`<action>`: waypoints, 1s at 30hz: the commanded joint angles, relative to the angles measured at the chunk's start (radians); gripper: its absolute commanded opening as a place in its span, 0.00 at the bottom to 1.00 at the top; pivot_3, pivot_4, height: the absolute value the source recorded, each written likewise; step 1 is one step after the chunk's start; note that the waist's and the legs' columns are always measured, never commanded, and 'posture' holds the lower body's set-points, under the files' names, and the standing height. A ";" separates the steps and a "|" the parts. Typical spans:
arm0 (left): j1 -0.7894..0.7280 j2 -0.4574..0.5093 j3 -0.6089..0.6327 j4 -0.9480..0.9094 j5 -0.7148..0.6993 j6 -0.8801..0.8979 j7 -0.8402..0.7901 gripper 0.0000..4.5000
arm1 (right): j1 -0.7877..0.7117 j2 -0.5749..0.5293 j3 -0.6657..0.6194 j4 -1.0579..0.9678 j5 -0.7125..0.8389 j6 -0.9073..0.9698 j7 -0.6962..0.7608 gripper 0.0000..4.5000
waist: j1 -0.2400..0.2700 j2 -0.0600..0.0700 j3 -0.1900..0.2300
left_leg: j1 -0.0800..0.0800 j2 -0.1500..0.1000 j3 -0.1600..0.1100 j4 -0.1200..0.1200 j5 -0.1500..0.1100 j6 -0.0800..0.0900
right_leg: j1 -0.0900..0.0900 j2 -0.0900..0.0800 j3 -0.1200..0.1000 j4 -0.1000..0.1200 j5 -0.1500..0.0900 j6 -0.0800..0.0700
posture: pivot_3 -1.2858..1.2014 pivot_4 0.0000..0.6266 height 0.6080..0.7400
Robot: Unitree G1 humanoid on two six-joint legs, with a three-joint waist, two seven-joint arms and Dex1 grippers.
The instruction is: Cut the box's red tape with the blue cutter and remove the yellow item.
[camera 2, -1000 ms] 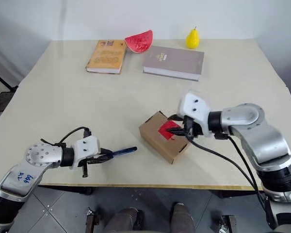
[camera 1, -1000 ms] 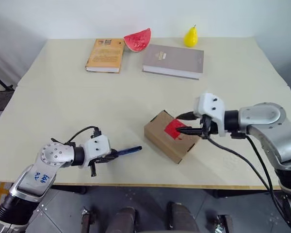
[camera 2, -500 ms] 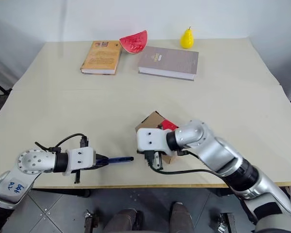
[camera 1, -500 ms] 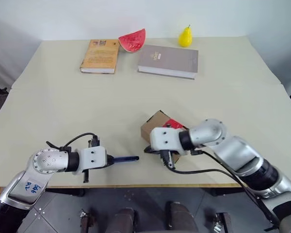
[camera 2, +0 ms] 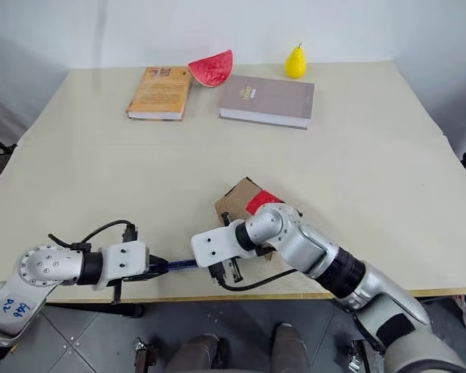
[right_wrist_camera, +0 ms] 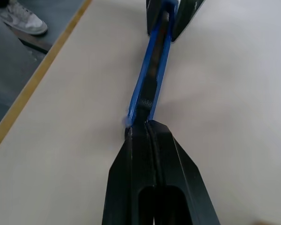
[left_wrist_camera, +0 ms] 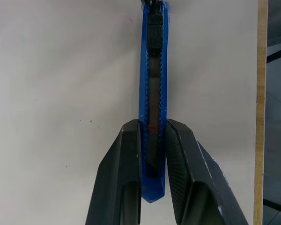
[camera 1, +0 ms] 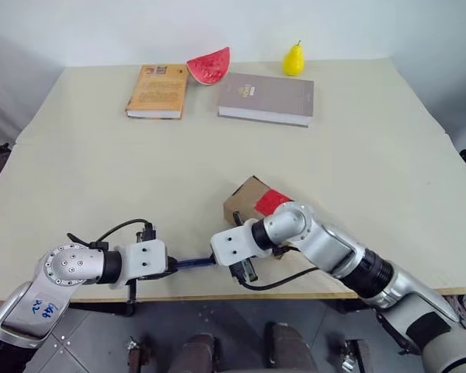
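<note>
My left gripper (camera 1: 175, 266) sits near the table's front edge, shut on the rear half of the blue cutter (camera 1: 194, 263), which lies low over the table and points right. In the left wrist view its fingers (left_wrist_camera: 129, 154) clamp the cutter (left_wrist_camera: 153, 70) on both sides. My right gripper (camera 1: 215, 262) reaches left across the front of the box (camera 1: 241, 203), shut, with its fingertips (right_wrist_camera: 141, 129) against the cutter's far end (right_wrist_camera: 152, 70). The brown box stands just behind that wrist, with the red tape (camera 1: 272, 202) on its top. The yellow item is in plain view.
At the back of the table lie an orange book (camera 1: 157, 89), a grey book (camera 1: 266, 97), a red watermelon slice (camera 1: 208, 66) and a yellow pear (camera 1: 293, 59). The table's front edge (camera 1: 295, 294) runs close below both grippers.
My right gripper left the box's top, swung left and down to the cutter's tip and shut. The left gripper drew back slightly with the cutter. The camera also shifted.
</note>
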 commanded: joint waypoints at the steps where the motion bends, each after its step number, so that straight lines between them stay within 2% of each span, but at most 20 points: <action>1: 0.040 0.006 -0.055 0.015 0.022 0.030 -0.022 0.09 | -0.001 0.021 0.012 0.010 -0.024 -0.041 0.021 0.01 | -0.001 0.000 0.000 | 0.001 0.000 0.000 0.000 0.000 0.000 | 0.001 0.000 0.000 0.000 0.000 0.000 | 0.52 0.24 1.00; 14: 0.034 -0.011 -0.066 0.007 0.026 0.054 -0.009 0.09 | -0.004 0.165 0.020 0.136 -0.085 -0.118 0.021 0.01 | -0.003 0.001 -0.001 | 0.007 0.000 0.001 -0.001 0.000 -0.001 | 0.005 0.000 0.001 0.002 -0.001 -0.001 | 0.52 0.24 1.00; 18: 0.034 -0.017 -0.060 0.006 0.024 0.062 0.000 0.09 | -0.004 0.176 -0.027 0.114 -0.068 -0.094 0.021 0.01 | -0.003 0.001 -0.001 | 0.007 0.000 0.001 -0.001 0.000 -0.001 | 0.005 0.000 0.001 0.002 -0.001 -0.001 | 0.52 0.24 1.00; 23: 0.058 -0.053 -0.006 0.026 0.006 0.043 0.042 0.09 | -0.021 0.163 -0.228 -0.051 0.131 0.191 0.053 0.01 | 0.000 0.001 -0.001 | 0.007 0.000 0.001 -0.001 0.000 -0.001 | 0.005 0.000 0.001 0.002 -0.001 -0.001 | 0.52 0.24 1.00; 26: 0.071 -0.110 0.055 0.060 -0.002 -0.038 0.092 0.09 | -0.028 0.065 -0.307 -0.157 0.210 0.328 0.103 0.13 | 0.011 0.001 -0.001 | 0.007 0.000 0.000 -0.001 -0.001 -0.001 | 0.005 -0.001 0.001 0.002 -0.001 -0.001 | 0.52 0.24 1.00; 30: 0.010 -0.216 0.135 0.147 -0.003 -0.213 0.192 0.09 | -0.114 -0.078 -0.459 -0.185 0.336 0.496 0.149 0.42 | 0.027 0.000 0.000 | 0.005 -0.001 0.000 0.000 -0.001 0.000 | 0.005 -0.001 0.000 0.000 -0.001 -0.001 | 0.52 0.24 1.00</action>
